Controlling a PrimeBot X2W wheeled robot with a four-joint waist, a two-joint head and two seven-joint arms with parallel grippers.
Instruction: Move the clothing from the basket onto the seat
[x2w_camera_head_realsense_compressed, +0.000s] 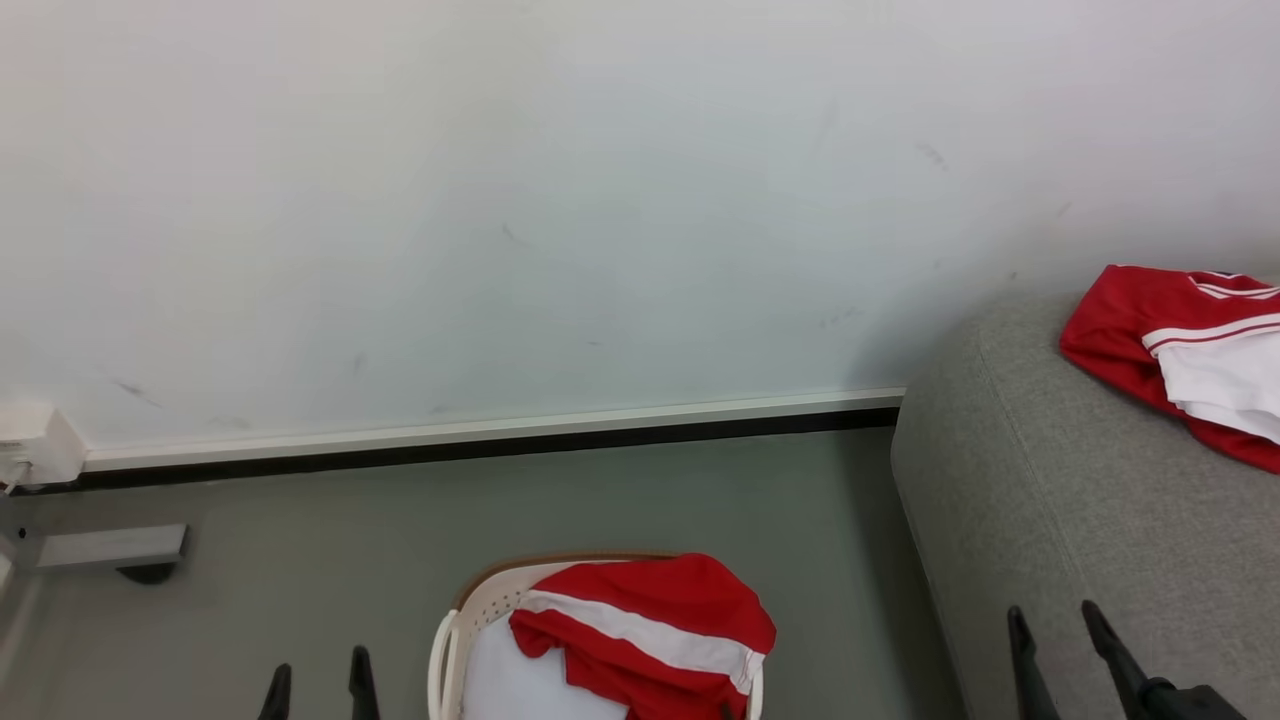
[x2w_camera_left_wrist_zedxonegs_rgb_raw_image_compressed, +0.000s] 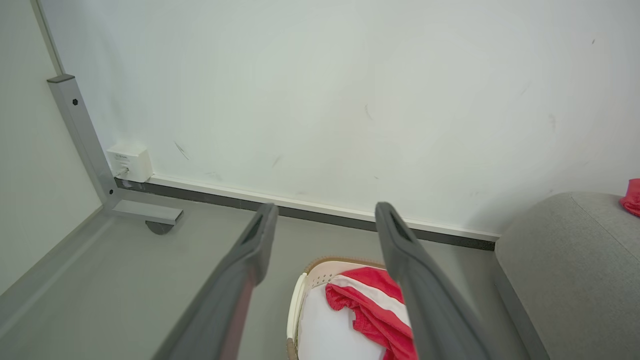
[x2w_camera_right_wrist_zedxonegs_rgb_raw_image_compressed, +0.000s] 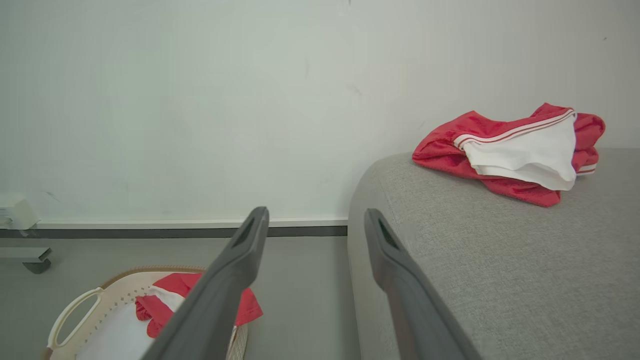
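Left claw (x2w_camera_head_realsense_compressed: 319, 668): released, fingers spread wide, holding nothing.
Right claw (x2w_camera_head_realsense_compressed: 1052, 612): released, fingers spread wide, holding nothing.
Basket (x2w_camera_head_realsense_compressed: 447, 640): on the floor (x2w_camera_head_realsense_compressed: 300, 520), just right of the left claw and well left of the right claw.
Red garment (x2w_camera_head_realsense_compressed: 650, 625): in the basket, draped over its right side, ahead and right of the left claw, untouched.
Seat (x2w_camera_head_realsense_compressed: 1030, 500): just ahead and right of the right claw.
Second garment (x2w_camera_head_realsense_compressed: 1170, 360): crumpled on the seat, well ahead and right of the right claw.

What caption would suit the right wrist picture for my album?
Open right end effector before grey seat bearing one red-and-white garment; another lies in the basket.
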